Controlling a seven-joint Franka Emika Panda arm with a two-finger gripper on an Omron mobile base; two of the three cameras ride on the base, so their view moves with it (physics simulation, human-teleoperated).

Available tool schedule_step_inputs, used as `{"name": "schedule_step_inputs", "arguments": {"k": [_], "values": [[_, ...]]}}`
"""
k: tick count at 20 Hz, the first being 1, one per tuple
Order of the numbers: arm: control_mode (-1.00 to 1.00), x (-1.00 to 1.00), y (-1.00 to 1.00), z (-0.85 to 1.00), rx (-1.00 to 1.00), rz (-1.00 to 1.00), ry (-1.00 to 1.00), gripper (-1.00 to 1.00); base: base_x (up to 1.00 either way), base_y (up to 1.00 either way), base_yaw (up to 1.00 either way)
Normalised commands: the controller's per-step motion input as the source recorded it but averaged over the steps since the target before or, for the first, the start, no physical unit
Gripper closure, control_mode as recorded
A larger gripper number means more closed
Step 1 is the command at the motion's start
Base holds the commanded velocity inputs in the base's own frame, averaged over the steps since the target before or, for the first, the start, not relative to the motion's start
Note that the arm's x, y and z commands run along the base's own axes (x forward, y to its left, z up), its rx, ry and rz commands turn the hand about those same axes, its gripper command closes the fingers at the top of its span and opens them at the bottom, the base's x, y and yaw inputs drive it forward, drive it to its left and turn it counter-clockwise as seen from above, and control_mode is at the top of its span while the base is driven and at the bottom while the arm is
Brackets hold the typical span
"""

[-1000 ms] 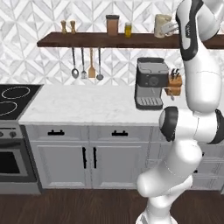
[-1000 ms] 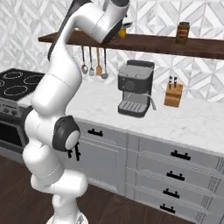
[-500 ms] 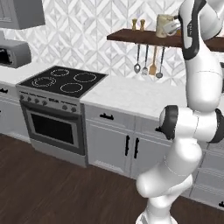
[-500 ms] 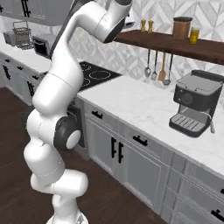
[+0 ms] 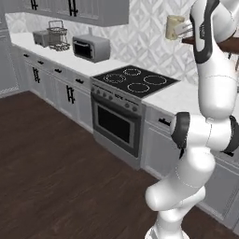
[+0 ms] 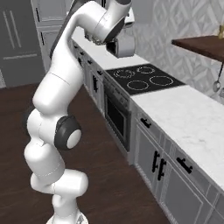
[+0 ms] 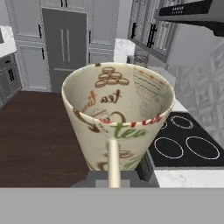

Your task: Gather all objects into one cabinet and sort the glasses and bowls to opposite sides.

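Mug [image 7: 118,118] sits right in front of the hand camera, cream with printed tea lettering, handle toward the lens, mouth open and empty. In the left base view it rides high beside the arm's wrist, near the wall. Gripper [image 5: 186,31] looks clenched on the mug — fingertips are hidden behind the cup and handle, so the grip is judged from the mug hanging in the air with nothing under it.

Step in hand, as I read it: carry the mug away from the shelf while the base drives. To do it well, keep the cup level, hold the grip firm on the handle side, keep it high over the counter line, and only reach in once the place to set it down is square ahead.

Around: stove [image 5: 135,82] with four burners below and ahead, oven door under it; marble countertop [image 6: 192,118] to its right side. End of a dark wooden shelf [image 6: 201,46] juts in at the right base view's edge — a collision risk for the raised wrist. Farther off, a microwave [image 5: 91,46], a wire rack [image 5: 57,33], grey upper cupboards [image 5: 84,8].
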Motion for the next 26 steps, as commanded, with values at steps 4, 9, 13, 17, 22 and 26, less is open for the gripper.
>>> {"name": "schedule_step_inputs", "arguments": {"k": [4, 9, 13, 17, 22, 26], "values": [[1.00, 0.00, 0.00, 0.00, 0.00, 0.00, 0.00, 1.00, -0.14, 0.00, 0.62], [1.00, 0.00, 0.00, 0.00, 0.00, 0.00, 0.00, 1.00, -0.12, 0.00, 0.61], [1.00, 0.00, 0.00, 0.00, 0.00, 0.00, 0.00, 1.00, -0.12, 0.00, 0.58], [1.00, 0.00, 0.00, 0.00, 0.00, 0.00, 0.00, 1.00, -0.10, 0.00, 0.55], [1.00, 0.00, 0.00, 0.00, 0.00, 0.00, 0.00, 1.00, -0.13, 0.00, 0.44], [1.00, 0.00, 0.00, 0.00, 0.00, 0.00, 0.00, 1.00, -0.02, 0.00, 0.39]]}}
